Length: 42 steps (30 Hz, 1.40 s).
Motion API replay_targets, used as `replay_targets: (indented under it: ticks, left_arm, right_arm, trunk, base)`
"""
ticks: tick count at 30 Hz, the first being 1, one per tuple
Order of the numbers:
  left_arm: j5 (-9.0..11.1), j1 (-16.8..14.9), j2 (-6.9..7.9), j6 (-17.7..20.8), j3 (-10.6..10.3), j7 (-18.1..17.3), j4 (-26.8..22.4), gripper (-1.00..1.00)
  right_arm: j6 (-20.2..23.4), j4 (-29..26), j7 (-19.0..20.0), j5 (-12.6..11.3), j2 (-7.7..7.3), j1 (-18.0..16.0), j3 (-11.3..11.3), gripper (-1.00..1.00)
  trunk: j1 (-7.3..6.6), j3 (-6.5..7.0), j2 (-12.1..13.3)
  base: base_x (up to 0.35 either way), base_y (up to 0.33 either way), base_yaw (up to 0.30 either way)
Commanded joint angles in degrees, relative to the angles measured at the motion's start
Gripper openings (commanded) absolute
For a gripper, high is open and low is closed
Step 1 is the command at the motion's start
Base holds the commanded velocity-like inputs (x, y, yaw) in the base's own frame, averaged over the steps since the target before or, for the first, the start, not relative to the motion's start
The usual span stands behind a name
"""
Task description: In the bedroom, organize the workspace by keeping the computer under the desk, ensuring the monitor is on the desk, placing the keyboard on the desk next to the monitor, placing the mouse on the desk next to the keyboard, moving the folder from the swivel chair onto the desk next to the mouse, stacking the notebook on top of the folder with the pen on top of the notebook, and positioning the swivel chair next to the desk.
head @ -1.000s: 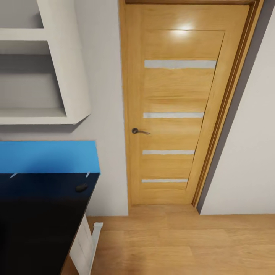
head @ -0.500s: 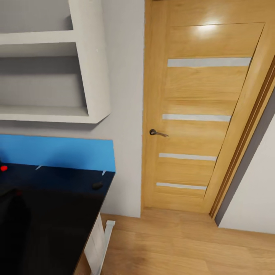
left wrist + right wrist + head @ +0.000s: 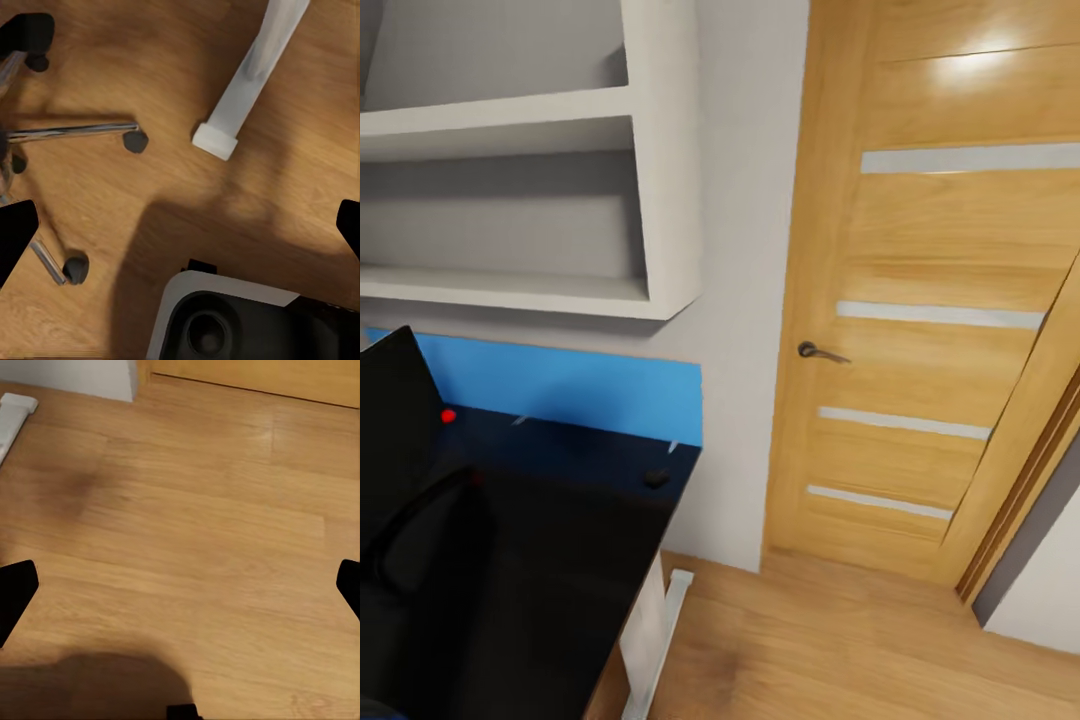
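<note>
The mouse (image 3: pixel 655 478) lies near the far right corner of the black desk (image 3: pixel 560 560), in the lower left of the head view, with the monitor (image 3: pixel 395 420) at the left edge, red dot showing. The chair's chrome legs and castors (image 3: pixel 135 140) sit at the left of the left wrist view, beside a white desk leg (image 3: pixel 247 82). Rolling closer could, I judge, knock the base into them. Both arms hang low, cameras facing the wood floor (image 3: pixel 195 532). Both grippers' fingers are spread wide, holding nothing.
</note>
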Motion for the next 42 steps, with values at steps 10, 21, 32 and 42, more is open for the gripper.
replay_targets:
  ticks: [10, 21, 32, 42]
  left_arm:
    - [0.12, -0.01, -0.04, -0.11, 0.05, -0.01, -0.03, 1.0]
    - [0.12, -0.01, -0.05, -0.11, 0.06, -0.01, -0.03, 1.0]
    - [0.12, -0.01, -0.05, -0.11, 0.06, 0.01, -0.03, 1.0]
    - [0.12, -0.01, -0.04, -0.11, 0.06, 0.01, -0.03, 1.0]
  right_arm:
    - [-0.13, -0.02, -0.28, 0.15, 0.01, -0.03, 0.08, 1.0]
    - [-0.2, -0.04, -0.28, 0.19, 0.01, -0.03, 0.08, 1.0]
    - [-0.22, -0.13, -0.26, 0.19, 0.01, -0.03, 0.12, 1.0]
    - [-0.18, -0.13, -0.24, 0.19, 0.01, -0.03, 0.41, 1.0]
  trunk:
    - [0.01, -0.07, -0.05]
    - [0.01, -0.07, -0.05]
    - [0.01, -0.07, -0.05]
    - [0.01, -0.11, -0.05]
  base:
    - [-0.018, 0.0, 0.286]
    - [-0.25, 0.0, 0.286]
    - [-0.162, 0.0, 0.286]
    - [-0.054, 0.0, 0.286]
